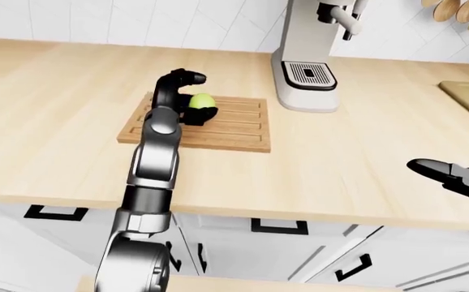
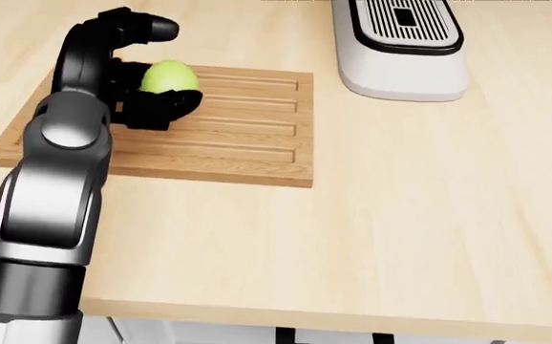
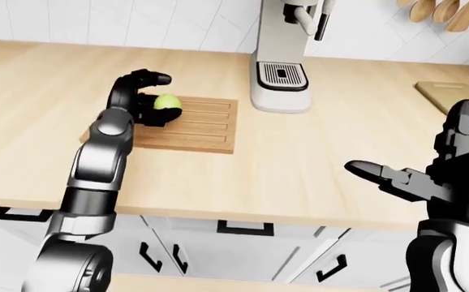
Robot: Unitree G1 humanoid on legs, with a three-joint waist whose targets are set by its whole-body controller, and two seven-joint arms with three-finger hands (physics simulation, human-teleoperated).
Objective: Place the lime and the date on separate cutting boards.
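Left-eye view: left hand (image 1: 192, 103) curled round the small round yellow-green lime (image 1: 201, 100), over the grooved wooden cutting board (image 1: 235, 128).

Head view: fingers (image 2: 166, 106) wrap the lime from the view's left; whether it rests on the board is unclear.

Right-eye view: right hand (image 3: 429, 176) spread, holding nothing, near the second pale cutting board (image 3: 450, 94) at the right; date not visible.

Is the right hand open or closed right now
Open. In the right-eye view the right hand hovers over the counter with fingers spread, holding nothing.
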